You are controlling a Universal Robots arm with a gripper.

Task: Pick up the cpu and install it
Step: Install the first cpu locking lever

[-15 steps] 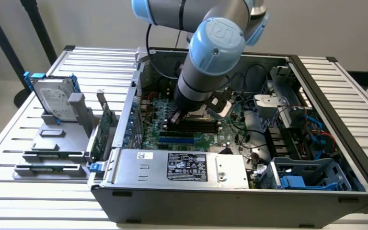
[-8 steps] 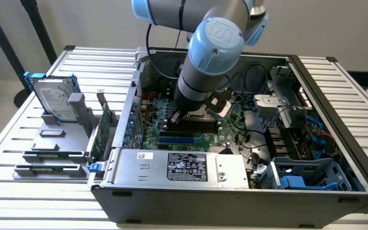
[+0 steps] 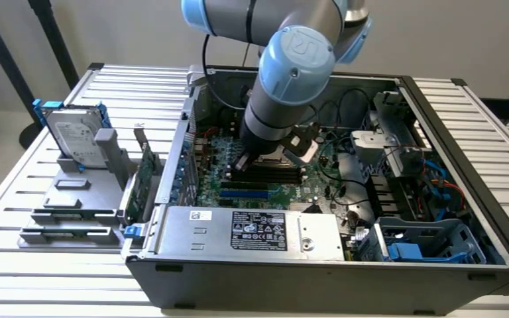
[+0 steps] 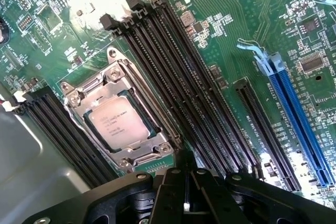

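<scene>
One cpu (image 4: pixel 122 121) sits seated in your motherboard (image 4: pixel 220 35) socket; jaws pressed together, holding nothing, hovering just beside black memory slots (image 4: pixel 184 93).

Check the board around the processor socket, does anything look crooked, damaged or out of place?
Nothing stands out. The cpu lies flat and square inside its metal socket frame, and the black memory slots beside it run straight and empty.

The cpu (image 4: pixel 118 123) sits in its socket beside the closed tool (image 4: pixel 186 203).
</scene>
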